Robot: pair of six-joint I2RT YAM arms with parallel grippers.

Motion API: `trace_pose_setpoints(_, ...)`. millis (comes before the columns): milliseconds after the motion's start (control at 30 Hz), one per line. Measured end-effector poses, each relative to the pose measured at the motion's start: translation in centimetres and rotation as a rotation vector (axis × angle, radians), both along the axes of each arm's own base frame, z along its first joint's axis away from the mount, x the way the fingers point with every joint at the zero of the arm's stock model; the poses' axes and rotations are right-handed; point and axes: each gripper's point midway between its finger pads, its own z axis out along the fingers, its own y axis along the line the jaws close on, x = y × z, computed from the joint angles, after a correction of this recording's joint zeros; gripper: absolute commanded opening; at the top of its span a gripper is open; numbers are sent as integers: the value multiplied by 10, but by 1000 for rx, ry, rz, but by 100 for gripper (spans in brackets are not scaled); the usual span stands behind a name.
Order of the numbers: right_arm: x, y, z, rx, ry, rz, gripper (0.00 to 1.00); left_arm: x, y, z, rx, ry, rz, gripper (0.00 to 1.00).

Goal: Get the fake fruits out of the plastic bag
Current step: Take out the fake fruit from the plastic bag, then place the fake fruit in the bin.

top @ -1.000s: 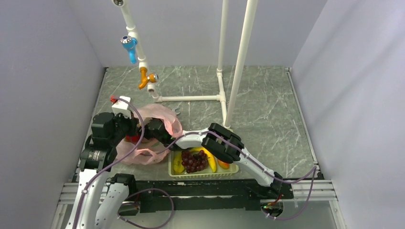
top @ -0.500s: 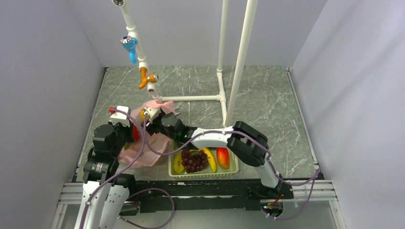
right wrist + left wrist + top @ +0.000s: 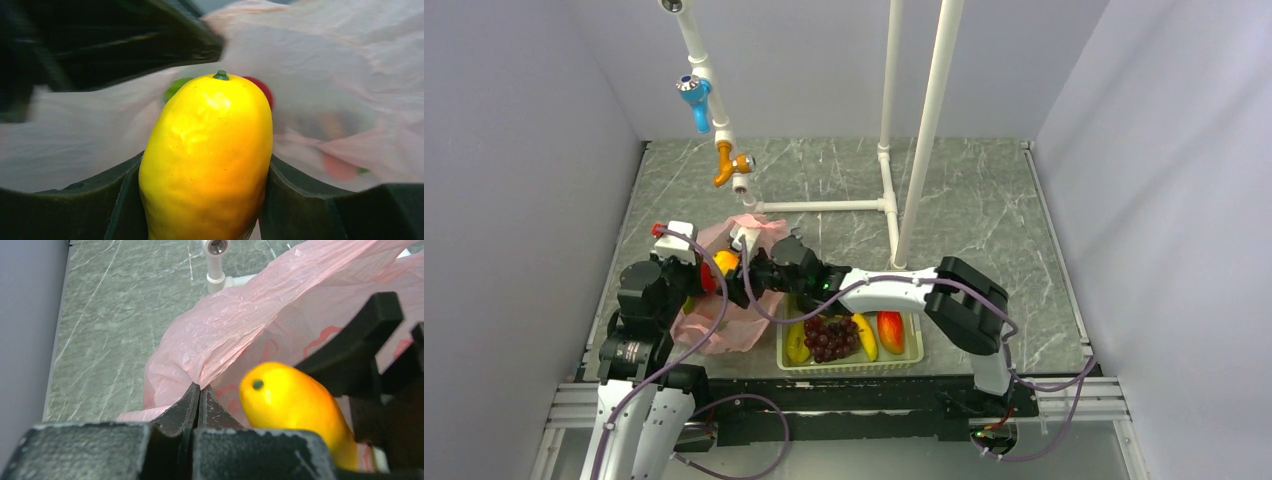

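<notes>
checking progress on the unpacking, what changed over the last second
The right gripper rose out of the translucent pink plastic bag with the glossy yellow-orange oval fake fruit clamped between its fingers; a second ago that fruit was hidden. Its elbow swung right, off the pale green basket. Unchanged: the left gripper shut on the bag's edge, the basket's contents.

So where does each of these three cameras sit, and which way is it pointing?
Top external: fixed above and behind the arms, looking down on the grey marbled table; both arms show, all but the left elbow.
Left wrist: on the left arm, looking forward along the left gripper, shut on the thin translucent pink plastic bag.
Right wrist: on the right arm, looking into the bag past the right gripper, shut on the glossy yellow-orange oval plastic fruit.
Shared: both wrist views show that fruit and the bag.
</notes>
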Motion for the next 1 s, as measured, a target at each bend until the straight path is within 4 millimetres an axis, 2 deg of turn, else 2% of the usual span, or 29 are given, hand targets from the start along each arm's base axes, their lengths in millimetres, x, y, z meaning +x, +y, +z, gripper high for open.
trace_pose_setpoints(167, -41, -7, 22, 36, 114, 152, 0, -1, 0, 2, 0, -9, 0, 0)
trace_pose_setpoints(267, -62, -18, 31, 38, 151, 215, 0, -3, 0, 6, -2, -28, 0, 0)
trace_pose_setpoints(400, -84, -43, 24, -13, 200, 239, 0, -4, 1, 9, 1, -43, -1, 0)
trace_pose_setpoints(533, -99, -77, 9, -83, 229, 213, 0, -6, 1, 12, 1, -57, -2, 0)
trace_pose_setpoints(667, -98, -120, -2, -141, 223, 108, 0, -10, 1, 19, -5, -91, -4, 0)
trace_pose_setpoints(767, -89, -153, -7, -162, 208, -5, 0, -11, 0, 23, -7, -106, -6, 0)
trace_pose_setpoints(900, -66, -193, -16, -178, 215, -194, 0, -9, 2, 28, 3, -108, 0, 0)
trace_pose_setpoints(1000, -39, -223, -28, -189, 240, -341, 0, -6, 4, 46, 25, -131, 4, 0)
